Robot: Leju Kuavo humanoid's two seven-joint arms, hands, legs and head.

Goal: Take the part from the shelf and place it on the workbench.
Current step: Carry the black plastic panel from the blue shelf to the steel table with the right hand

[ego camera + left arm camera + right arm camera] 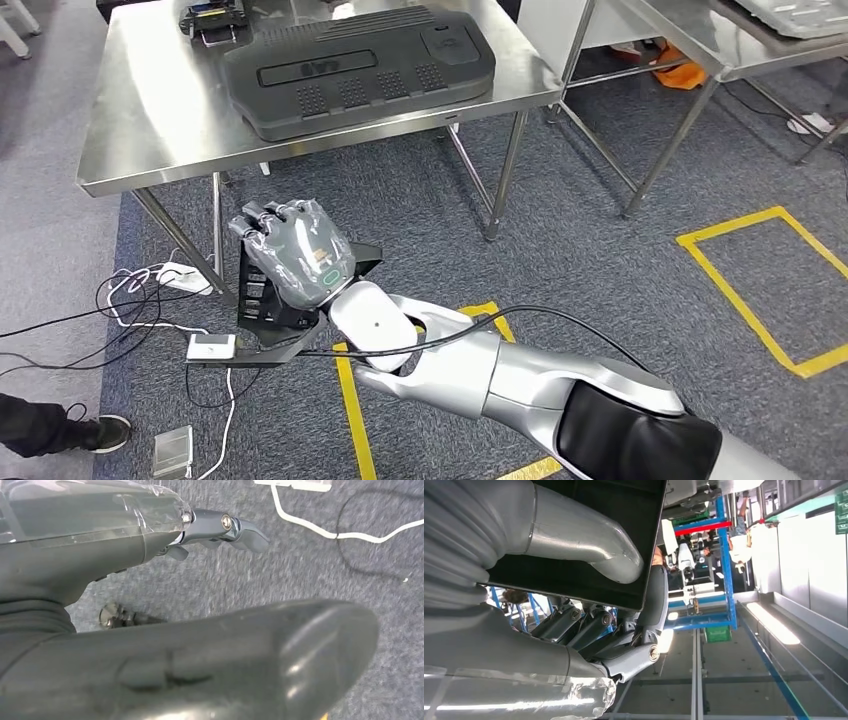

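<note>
Part (pixel 262 300): black, angular, gripped in right hand (pixel 295 250), fingers curled over its top edge, thumb (pixel 589 545) pressed on its flat face; held above carpet, just in front of steel workbench (pixel 140 130). Left hand (pixel 220 530) over carpet, fingers loosely extended, holding nothing. Large black housing (pixel 360 65) on workbench top, behind part.

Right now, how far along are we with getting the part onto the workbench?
Pickup looks done: the right hand grips the flat black plastic part, held over the carpet. Carrying is in hand. Placing remains: the part is not yet on the stainless steel workbench, where a large dark grey panel already lies.
</note>
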